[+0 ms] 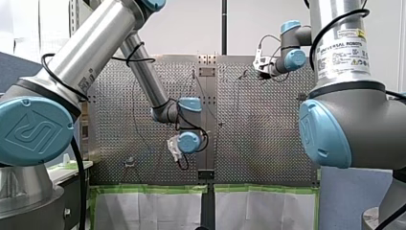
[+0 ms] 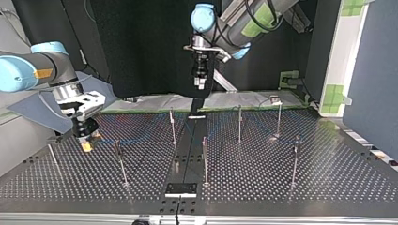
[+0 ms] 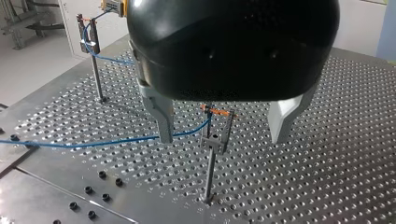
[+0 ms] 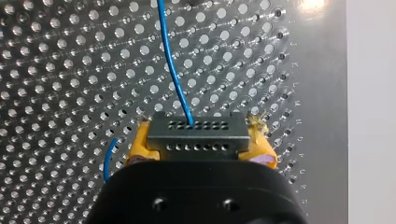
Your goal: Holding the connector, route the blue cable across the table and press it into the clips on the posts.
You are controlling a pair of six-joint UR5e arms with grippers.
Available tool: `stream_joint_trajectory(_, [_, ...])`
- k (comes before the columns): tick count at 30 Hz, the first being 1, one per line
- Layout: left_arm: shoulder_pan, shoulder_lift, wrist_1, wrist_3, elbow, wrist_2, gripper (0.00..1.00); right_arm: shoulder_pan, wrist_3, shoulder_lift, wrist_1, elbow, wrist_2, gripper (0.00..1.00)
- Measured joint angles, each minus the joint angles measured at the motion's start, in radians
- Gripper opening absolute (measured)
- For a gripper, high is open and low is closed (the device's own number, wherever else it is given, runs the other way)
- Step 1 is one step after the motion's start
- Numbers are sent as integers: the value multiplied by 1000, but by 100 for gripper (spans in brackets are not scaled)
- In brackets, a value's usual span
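**Right wrist view.** The right end effector is clenched on the connector, a dark grey block with two rows of holes. The block sits between the yellow pads. The blue cable leaves the connector's forward row and runs ahead over the perforated surface. Beside the end effector the holes stop at a plain lettered margin, and the surface's edge lies just past it.

**Left wrist view.** The left end effector is released, with its metal fingers wide apart and nothing held. A post carrying a forked clip shows in the gap between the fingers and touches neither. The blue cable rises to one prong of this clip; whether it is seated cannot be told. Farther ahead, a second post carries the cable, which climbs from there to the connector.

**Top view.**
- The surface's near edge crosses the bottom of the frame, with a black plate at lower centre.
- Thin posts stand well apart across the surface. The widest open stretch lies at lower right.
- At centre left, the right end effector hangs low over the surface, near its left edge.
- At upper centre, the left end effector hangs high above the far edge.
- Green tape lines that far edge, and a black curtain closes the room behind it.
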Motion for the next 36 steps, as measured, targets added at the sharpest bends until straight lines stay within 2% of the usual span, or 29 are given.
stream_joint_trajectory(24, [21,0,213,0,-213,-1,99,6,0,0,8,0,12,0])
stream_joint_trajectory(36, [24,0,233,0,-233,1,99,8,0,1,9,0,12,0])
